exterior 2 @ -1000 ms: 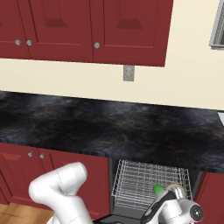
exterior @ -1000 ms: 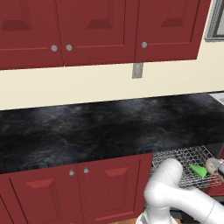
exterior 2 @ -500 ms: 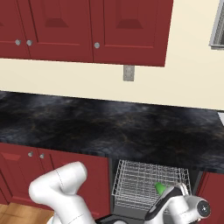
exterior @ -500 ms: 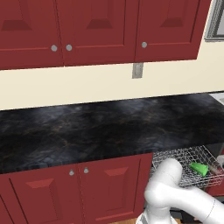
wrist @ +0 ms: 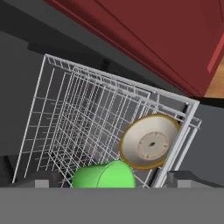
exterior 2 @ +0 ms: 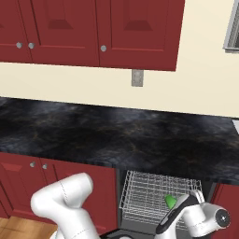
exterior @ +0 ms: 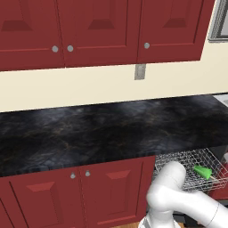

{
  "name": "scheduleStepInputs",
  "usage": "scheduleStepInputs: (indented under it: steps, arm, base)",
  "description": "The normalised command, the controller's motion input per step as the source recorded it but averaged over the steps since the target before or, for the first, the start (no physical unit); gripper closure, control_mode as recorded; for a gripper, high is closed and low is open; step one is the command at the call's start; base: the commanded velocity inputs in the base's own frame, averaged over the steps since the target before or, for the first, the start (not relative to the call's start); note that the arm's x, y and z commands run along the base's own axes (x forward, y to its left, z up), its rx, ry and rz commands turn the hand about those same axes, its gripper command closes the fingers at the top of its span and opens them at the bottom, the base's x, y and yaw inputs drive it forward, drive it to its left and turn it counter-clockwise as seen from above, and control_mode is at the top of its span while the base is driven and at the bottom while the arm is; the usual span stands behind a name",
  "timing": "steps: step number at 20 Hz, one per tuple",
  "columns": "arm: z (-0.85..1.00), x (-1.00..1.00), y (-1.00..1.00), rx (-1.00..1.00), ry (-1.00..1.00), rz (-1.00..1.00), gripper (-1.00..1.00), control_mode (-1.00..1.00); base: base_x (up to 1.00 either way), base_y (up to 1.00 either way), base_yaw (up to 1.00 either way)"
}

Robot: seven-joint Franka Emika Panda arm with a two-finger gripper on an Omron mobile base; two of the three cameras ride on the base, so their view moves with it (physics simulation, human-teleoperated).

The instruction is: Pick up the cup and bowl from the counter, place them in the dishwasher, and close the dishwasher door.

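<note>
The bright green cup lies on its side in the silver wire rack of the dishwasher, free of my fingers. My gripper hangs just above it, open, one dark fingertip on each side of the cup. Beside the cup, the pale cream bowl leans in the rack's corner with its open inside facing the hand camera. The base views show the cup in the pulled-out rack under the black counter. Dark panel around the rack looks like the lowered dishwasher door.
Red cabinet doors stand shut to the left of the dishwasher, and red wall cabinets hang above the counter. My white arm reaches low across the front of the cabinets. A grey outlet sits on the cream wall.
My gripper has opened and let go of the bowl, which now rests in the rack. The hand has shifted a little to the right.
</note>
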Motion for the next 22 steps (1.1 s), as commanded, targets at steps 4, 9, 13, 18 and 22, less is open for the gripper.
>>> scheduleStepInputs:
  steps: [4,9,13,18,22]
  arm:
    - [0.03,-0.26,0.00,0.00,-0.04,0.00,-1.00,-1.00]
    - [0.11,-0.44,0.00,0.00,-0.07,0.00,-1.00,-1.00]
    - [0.42,-0.19,0.00,0.01,-0.07,0.00,-1.00,-1.00]
    - [0.40,-0.04,0.00,0.00,-0.05,0.00,-1.00,-1.00]
    - [0.18,0.00,0.05,0.00,-0.02,0.00,-1.00,-1.00]
  base:
    - [0.00,0.00,0.00]
    - [0.00,0.00,0.00]
    - [0.00,0.00,0.00]
    - [0.00,0.00,0.00]
    - [0.00,0.00,0.00]
